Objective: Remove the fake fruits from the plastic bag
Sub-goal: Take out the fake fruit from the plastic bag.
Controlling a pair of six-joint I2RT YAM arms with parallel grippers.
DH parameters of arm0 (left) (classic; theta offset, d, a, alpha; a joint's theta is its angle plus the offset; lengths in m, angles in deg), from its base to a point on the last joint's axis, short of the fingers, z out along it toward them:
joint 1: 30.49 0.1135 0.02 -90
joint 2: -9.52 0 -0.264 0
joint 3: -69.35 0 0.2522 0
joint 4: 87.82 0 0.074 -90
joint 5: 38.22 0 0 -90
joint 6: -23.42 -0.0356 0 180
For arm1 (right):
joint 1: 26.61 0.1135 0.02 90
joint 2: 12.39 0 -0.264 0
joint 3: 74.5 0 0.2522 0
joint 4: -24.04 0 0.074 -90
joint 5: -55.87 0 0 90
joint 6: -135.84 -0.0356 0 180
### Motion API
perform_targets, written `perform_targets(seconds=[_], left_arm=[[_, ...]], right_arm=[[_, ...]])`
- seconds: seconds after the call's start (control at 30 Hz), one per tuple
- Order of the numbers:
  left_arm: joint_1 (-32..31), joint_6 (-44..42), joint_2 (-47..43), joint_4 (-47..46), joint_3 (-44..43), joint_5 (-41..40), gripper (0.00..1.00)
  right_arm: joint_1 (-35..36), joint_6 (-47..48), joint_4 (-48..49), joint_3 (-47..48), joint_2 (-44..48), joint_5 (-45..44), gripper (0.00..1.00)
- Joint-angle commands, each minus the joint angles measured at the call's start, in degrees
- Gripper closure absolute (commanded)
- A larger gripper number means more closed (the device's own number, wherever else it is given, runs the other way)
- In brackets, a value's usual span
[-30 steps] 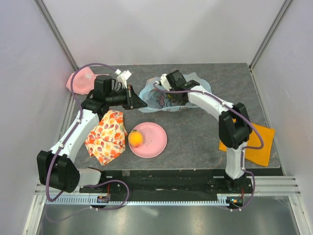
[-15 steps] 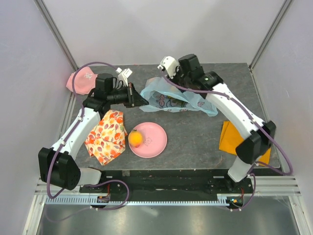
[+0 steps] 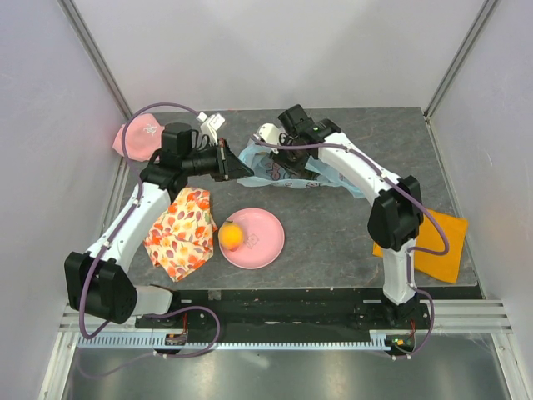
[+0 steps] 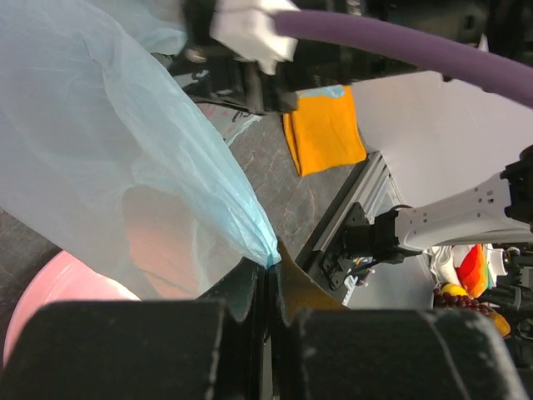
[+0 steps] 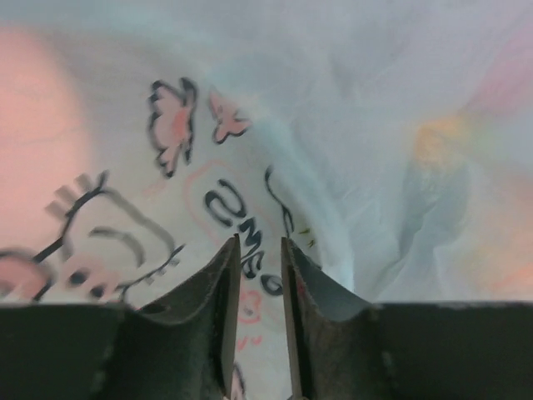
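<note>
Firmly, left claw [image 4: 268,267] pinches plastic bag [image 4: 125,150] edge, right claw [image 5: 260,246] narrowly parted, nosed against its print.

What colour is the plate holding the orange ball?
The plate is pink, clearest in the top external view.

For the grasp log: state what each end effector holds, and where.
The left end effector pinches the bag by a fold at its edge. The right end effector, jaws slightly apart over the bag's printed side, grips nothing.
</note>
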Motion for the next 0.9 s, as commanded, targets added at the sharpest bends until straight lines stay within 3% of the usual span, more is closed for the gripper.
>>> perform_targets(seconds=[0.0, 0.1, 0.13, 0.47, 0.73, 0.83, 0.87], left_arm=[[-0.14, 0.05, -0.38, -0.52, -2.62, 1.86, 0.98], [-0.14, -0.48, -0.73, 0.01, -2.54, 2.12, 0.98], [-0.14, -0.57, -0.73, 0.19, -2.36, 2.12, 0.98], [-0.14, 0.04, 0.85, -0.25, -2.53, 2.30, 0.98], [-0.14, 0.04, 1.91, -0.25, -3.68, 2.38, 0.98], [-0.14, -0.04, 1.73, -0.25, -3.68, 2.21, 0.98], [-0.14, -0.13, 1.73, -0.25, -3.59, 2.21, 0.98]], right_arm=[[-1.10, -1.22, 0.89, 6.02, -6.23, -8.77, 0.55], [-2.24, -3.07, 4.75, 8.05, -8.09, -14.41, 0.32], [-2.77, -2.90, 5.11, 8.32, -8.44, -14.43, 0.29], [-3.39, -0.18, 8.10, 6.05, -8.26, -19.53, 0.26], [-3.57, 0.61, 4.68, 4.72, -12.74, -23.39, 0.34], [-3.48, 0.26, 4.41, 4.89, -13.45, -23.83, 0.50], [-3.57, 0.18, 4.50, 4.98, -13.45, -23.48, 0.60]])
